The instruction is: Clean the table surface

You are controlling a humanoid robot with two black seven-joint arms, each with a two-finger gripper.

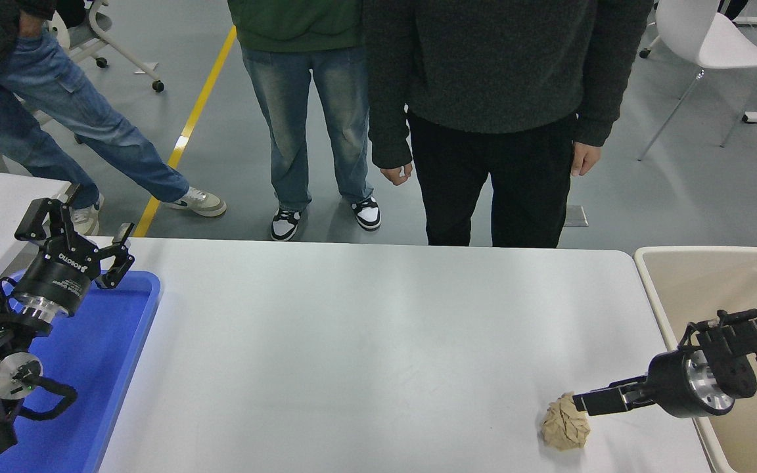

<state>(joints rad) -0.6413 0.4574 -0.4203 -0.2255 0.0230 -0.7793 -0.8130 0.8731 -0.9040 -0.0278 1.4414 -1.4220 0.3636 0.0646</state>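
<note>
While the table surface (365, 341) spans the middle, a crumpled paper ball (564, 424) lies near right | right gripper (581, 403), fingers one behind the other, tip at the ball's top | left gripper (73, 226) spread over blue tray (115, 368) | beige bin (713, 276) far right

We see the wide matte white table surface (365, 341) open throughout, only a crumpled tan paper ball (564, 425) obstructing near right.

Bright, even overhead light; soft shadows.

Blue tray (119, 341), beige bin (700, 276) (three onlookers (497, 79))
</note>
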